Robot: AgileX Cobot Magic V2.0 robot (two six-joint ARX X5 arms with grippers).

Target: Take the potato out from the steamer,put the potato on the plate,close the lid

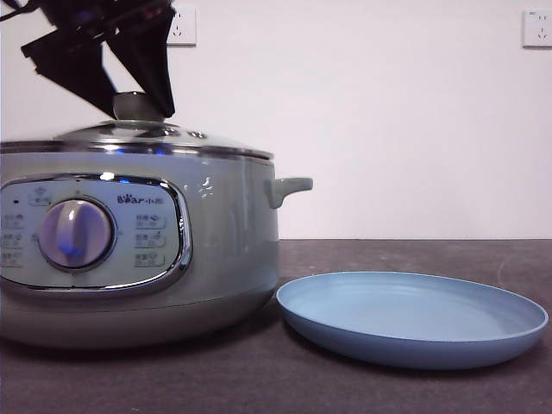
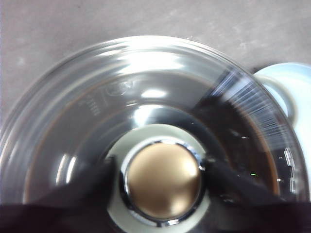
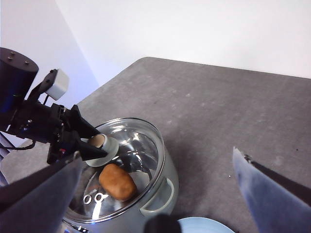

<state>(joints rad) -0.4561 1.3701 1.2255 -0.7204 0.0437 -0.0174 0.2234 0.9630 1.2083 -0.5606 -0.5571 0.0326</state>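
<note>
The steamer (image 1: pixel 224 250) stands at the left of the front view with the glass lid (image 1: pixel 172 134) resting on its rim. My left gripper (image 1: pixel 138 103) comes down from the upper left, its jaws closing on the lid's knob (image 2: pixel 163 187), one on each side. The potato (image 3: pixel 117 182) lies inside the steamer and shows through the glass in the right wrist view. The light-blue plate (image 1: pixel 414 349) sits empty on the table just right of the steamer. My right gripper (image 3: pixel 156 160) hangs high above the table, open and empty.
The steamer's side handle (image 1: pixel 289 187) sticks out toward the plate. A white wall with two sockets (image 1: pixel 181 26) (image 1: pixel 536 28) stands behind the dark grey table (image 1: pixel 414 254). The left arm's black wrist (image 3: pixel 29 111) reaches over the steamer.
</note>
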